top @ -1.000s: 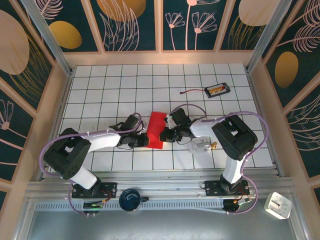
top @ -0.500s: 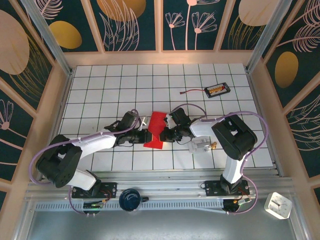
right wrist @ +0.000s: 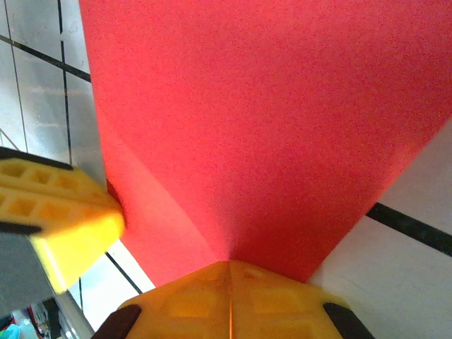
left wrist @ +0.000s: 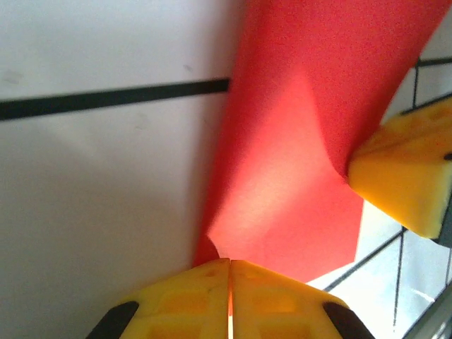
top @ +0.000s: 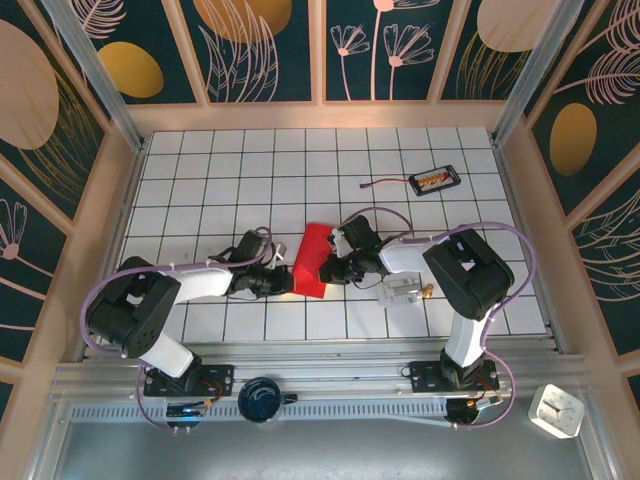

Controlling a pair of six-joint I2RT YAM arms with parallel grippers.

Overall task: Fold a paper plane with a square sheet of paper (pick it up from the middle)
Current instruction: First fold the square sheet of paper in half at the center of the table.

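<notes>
Nearest me, the left pincer point(left wrist: 229, 263) and right pincer point(right wrist: 229, 265) are each pressed tight on a near edge of the square sheet of paper point(top: 312, 258), which lies mid-worktop point(top: 200, 170). It looks mid-fold. Next they must line up the edges and flatten the crease.

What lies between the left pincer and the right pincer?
The red sheet of paper spans the gap; the left pincer and the right pincer are each shut on an edge of it, as the top external view shows.
</notes>
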